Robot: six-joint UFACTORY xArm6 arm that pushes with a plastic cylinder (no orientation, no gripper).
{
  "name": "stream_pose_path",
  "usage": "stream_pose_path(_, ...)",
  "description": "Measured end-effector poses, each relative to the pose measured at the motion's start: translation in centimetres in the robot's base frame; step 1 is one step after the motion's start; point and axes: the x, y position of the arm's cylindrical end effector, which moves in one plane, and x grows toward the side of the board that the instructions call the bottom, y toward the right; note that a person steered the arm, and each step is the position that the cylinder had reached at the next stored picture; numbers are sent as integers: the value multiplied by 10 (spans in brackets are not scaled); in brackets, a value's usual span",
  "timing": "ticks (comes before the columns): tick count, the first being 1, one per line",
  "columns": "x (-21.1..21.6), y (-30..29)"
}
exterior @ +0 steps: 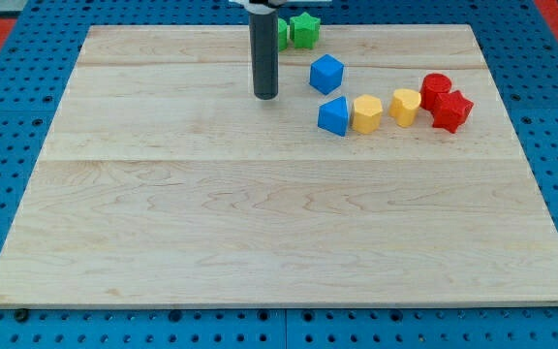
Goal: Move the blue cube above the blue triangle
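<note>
The blue cube (326, 74) sits on the wooden board (260, 213) near the view's top, right of centre. The blue triangle (334, 116) lies just below it, slightly to the right, with a small gap between them. My tip (265, 96) is at the end of the dark rod, to the left of both blue blocks, about level with the gap between them and apart from each. It touches no block.
A yellow hexagon-like block (366, 113) touches the blue triangle's right side. A second yellow block (405, 106) lies right of it. Two red blocks (436, 88) (451, 111) sit farther right. Green blocks (303, 30) lie at the top edge behind the rod.
</note>
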Motion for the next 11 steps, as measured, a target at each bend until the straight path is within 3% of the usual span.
stream_pose_path(4, -60, 18)
stream_pose_path(8, -54, 102)
stream_pose_path(11, -19, 121)
